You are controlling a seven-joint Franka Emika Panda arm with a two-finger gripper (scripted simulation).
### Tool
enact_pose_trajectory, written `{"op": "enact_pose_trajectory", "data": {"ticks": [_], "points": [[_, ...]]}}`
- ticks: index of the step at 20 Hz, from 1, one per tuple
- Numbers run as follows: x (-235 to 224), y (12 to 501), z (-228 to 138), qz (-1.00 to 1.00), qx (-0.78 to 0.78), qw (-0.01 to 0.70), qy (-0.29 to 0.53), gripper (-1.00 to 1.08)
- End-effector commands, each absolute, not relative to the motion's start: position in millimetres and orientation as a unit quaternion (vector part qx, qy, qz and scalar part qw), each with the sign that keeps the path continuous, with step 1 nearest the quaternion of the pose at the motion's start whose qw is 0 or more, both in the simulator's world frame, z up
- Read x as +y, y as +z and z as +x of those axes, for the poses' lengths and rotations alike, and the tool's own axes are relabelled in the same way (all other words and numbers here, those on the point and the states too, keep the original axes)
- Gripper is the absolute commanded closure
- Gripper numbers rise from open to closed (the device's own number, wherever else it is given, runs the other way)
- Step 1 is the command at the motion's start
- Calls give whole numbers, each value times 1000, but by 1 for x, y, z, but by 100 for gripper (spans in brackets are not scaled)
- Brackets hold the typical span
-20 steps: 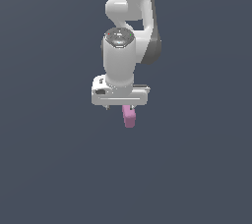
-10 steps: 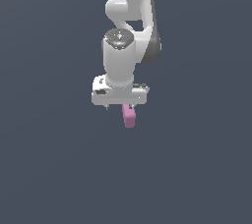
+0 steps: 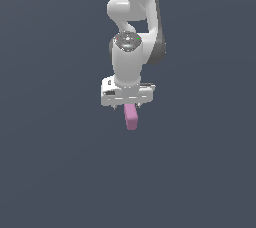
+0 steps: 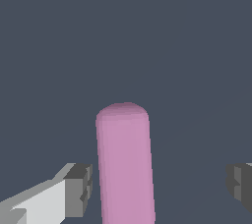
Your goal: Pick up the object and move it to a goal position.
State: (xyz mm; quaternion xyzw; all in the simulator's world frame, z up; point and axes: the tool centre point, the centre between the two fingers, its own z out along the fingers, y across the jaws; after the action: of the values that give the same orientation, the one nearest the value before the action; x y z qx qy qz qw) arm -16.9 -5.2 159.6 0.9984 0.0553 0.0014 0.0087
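Observation:
The object, a small pink block with rounded ends point(image 3: 131, 117), lies on the dark grey floor and pokes out from under the white hand in the exterior view. My gripper point(image 3: 129, 106) hangs directly over it, pointing down. In the wrist view the block point(image 4: 124, 164) stands between the two dark fingertips point(image 4: 81, 188), nearer to one of them, with a visible gap on each side. The gripper point(image 4: 160, 184) is open around the block and does not touch it.
A plain dark grey floor point(image 3: 55, 172) fills both views. The white arm point(image 3: 135, 2) rises behind the hand toward the top of the exterior view. No other objects or goal marker show.
The hand has shifted slightly toward the exterior view's right over the block. The pink block has stayed in place.

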Motion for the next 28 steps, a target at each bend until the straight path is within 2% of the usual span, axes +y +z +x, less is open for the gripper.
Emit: {"op": "enact_pose_trajectory", "data": {"ticks": [1,14,28], "points": [[2,154,-26,998,68,5,1,-92],[12,143,-39,996,86,0,0,-92],[13,96,-40,996,87,0,0,-92]]}}
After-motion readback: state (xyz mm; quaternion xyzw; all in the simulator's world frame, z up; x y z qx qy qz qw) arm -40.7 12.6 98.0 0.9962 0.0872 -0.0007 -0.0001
